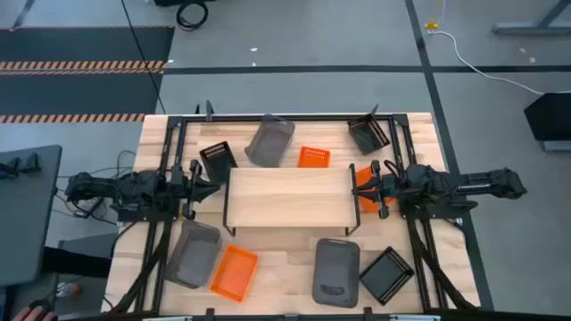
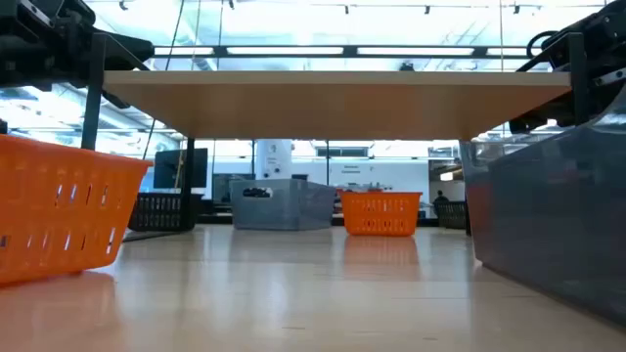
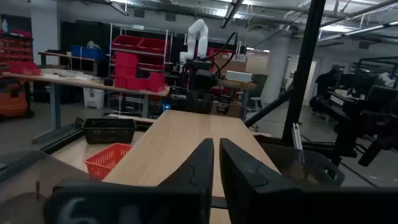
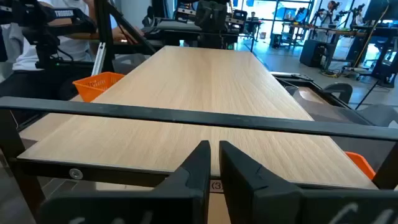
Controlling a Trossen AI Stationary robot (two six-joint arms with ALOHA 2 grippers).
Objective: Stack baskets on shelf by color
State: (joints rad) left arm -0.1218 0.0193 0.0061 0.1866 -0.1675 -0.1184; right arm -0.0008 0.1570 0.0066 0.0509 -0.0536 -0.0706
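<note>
Fingers pressed together on both my left gripper (image 1: 207, 188) and right gripper (image 1: 362, 188), parked just off each end of the bare shelf (image 1: 287, 198). Baskets are scattered on the table (image 1: 285, 254) around it, like the orange basket (image 1: 234, 272) and grey basket (image 1: 336, 269) up front.

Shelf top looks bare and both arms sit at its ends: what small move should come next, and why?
Probably the left end effector should open and swing toward the grey basket lying nearest it. The shelf carries nothing yet, every basket is on the table, and both end effectors, right one included, hover shut at the shelf's ends holding nothing.
</note>
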